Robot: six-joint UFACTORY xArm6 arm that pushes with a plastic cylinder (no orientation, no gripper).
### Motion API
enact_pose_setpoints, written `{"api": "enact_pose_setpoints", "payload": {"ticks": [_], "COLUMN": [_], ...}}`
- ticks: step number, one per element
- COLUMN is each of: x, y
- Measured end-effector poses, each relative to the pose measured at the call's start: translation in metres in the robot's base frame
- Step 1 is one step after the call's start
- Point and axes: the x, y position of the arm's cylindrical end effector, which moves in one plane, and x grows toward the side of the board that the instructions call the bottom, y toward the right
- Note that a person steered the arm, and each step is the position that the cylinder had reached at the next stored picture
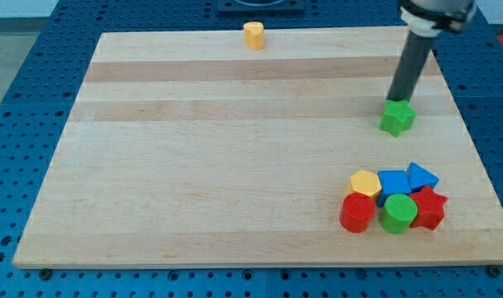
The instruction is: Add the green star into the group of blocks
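The green star (397, 117) sits on the wooden board (235, 165) toward the view's right, in the upper half, well apart from the cluster of blocks near the view's bottom right corner. My tip (393, 101) stands at the star's upper edge, on the side facing the view's top, touching it or very nearly so; the dark rod rises from there up and to the view's right until it leaves the frame. The rod is a plain pusher with no jaws, so it holds nothing and merely stands against the star. The group lies below the star and slightly to the view's right of it, with bare board between them. In that group, a yellow hexagon (365, 182) is at the upper left, a blue cube (393, 182) just beside it to the view's right, and a blue triangle (422, 175) at the upper right. In the lower row, a red cylinder (356, 213) is at the left, a green cylinder (398, 213) in the middle and a red star (429, 208) at the right. These six blocks are packed close, touching or nearly touching their neighbours. A yellow heart-shaped block (253, 35) stands alone near the board's top edge, about mid-width, far from everything else.
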Motion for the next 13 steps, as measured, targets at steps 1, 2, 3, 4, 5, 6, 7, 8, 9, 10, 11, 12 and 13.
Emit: {"api": "enact_pose_setpoints", "payload": {"ticks": [1,2,3,4,5,6,7,8,9,10,11,12,13], "x": [0.032,0.028,0.015,0.026,0.053,0.061,0.061,0.062,0.065,0.065,0.065,0.069,0.068], "y": [-0.024,-0.034,-0.028,-0.035,-0.035,-0.035,-0.035,-0.035,-0.035,-0.035,-0.035,-0.035,-0.035]}}
